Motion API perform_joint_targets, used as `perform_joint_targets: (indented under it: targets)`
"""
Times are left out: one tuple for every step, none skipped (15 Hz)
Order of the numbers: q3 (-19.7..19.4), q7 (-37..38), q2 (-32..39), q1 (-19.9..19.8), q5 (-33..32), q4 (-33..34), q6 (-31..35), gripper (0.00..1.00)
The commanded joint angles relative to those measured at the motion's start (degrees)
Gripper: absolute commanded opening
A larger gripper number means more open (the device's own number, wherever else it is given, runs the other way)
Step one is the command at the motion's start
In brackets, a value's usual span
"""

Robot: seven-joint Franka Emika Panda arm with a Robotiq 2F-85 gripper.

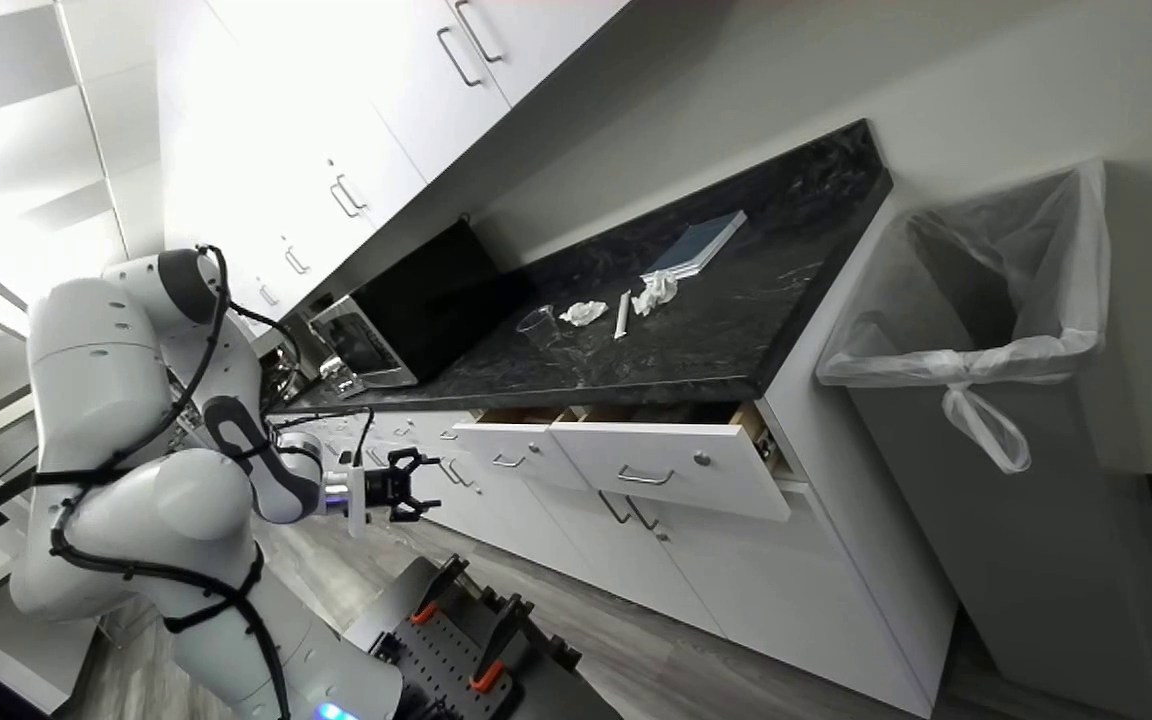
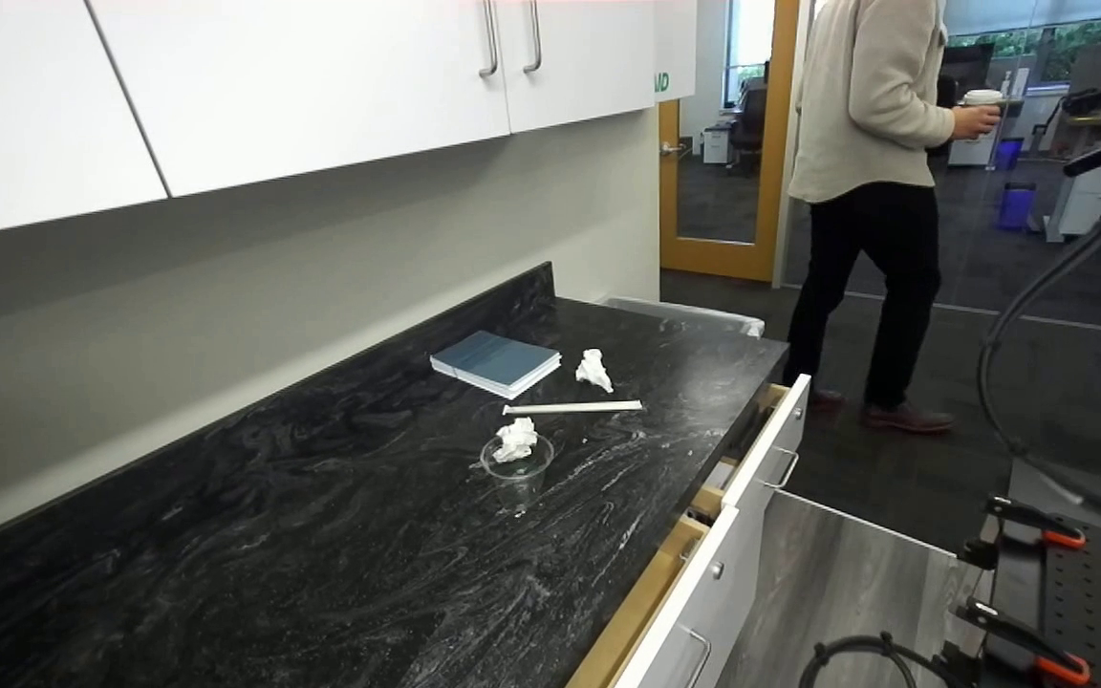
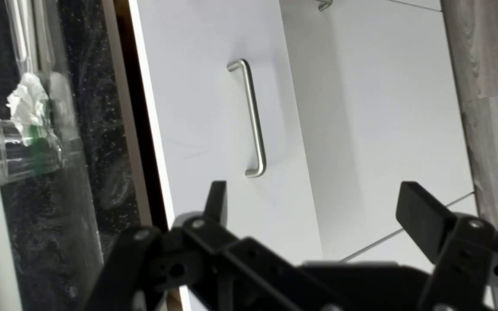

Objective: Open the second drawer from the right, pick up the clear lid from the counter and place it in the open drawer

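Observation:
The second drawer from the right (image 1: 536,464) is partly open, its tan inner side showing in an exterior view (image 2: 709,607). Its front and bar handle face me in the wrist view (image 3: 205,116). A clear tapered plastic cup (image 2: 522,483) stands upright on the black counter (image 2: 321,535). It also shows in an exterior view (image 1: 538,326) and the wrist view (image 3: 28,157). I cannot make out a separate clear lid. My gripper (image 1: 436,485) is open and empty, in front of the cabinets and apart from the drawer. The wrist view shows its spread fingers (image 3: 311,203) below the handle.
The wider rightmost drawer (image 1: 676,462) is also partly open. Crumpled tissues (image 2: 593,370), a paper-wrapped straw (image 2: 574,407) and a blue book (image 2: 495,358) lie on the counter. A microwave (image 1: 356,340) and lined bin (image 1: 996,520) stand at its sides. A person (image 2: 866,115) is behind.

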Motion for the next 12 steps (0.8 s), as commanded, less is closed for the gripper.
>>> perform_joint_targets:
  targets:
    - [-3.6,12.5,9.3,4.2,-4.0,5.4,-8.7,1.0]
    - [-4.2,15.3,11.2,4.8,-4.0,6.6,-11.1,1.0]
    - [-4.7,17.8,13.0,5.2,-4.2,7.9,-13.3,1.0]
    - [-5.2,19.7,14.5,5.4,-4.1,9.2,-15.5,1.0]
    - [-5.6,20.3,15.5,5.3,-5.0,10.1,-16.9,1.0]
    - [-6.0,19.8,15.8,5.3,-6.6,10.6,-18.1,1.0]
    - [-6.2,18.4,16.2,5.0,-8.3,11.1,-18.9,1.0]
    - [-4.3,18.9,15.6,3.4,-7.0,9.3,-17.5,1.0]
    - [-4.6,18.8,16.1,3.4,-7.9,10.1,-18.1,1.0]
    - [-4.8,18.8,16.3,3.3,-8.3,10.5,-18.2,1.0]
    - [-4.9,18.8,16.3,3.3,-8.3,10.6,-18.2,1.0]
    - [-4.9,18.8,16.3,3.3,-8.3,10.7,-18.2,1.0]
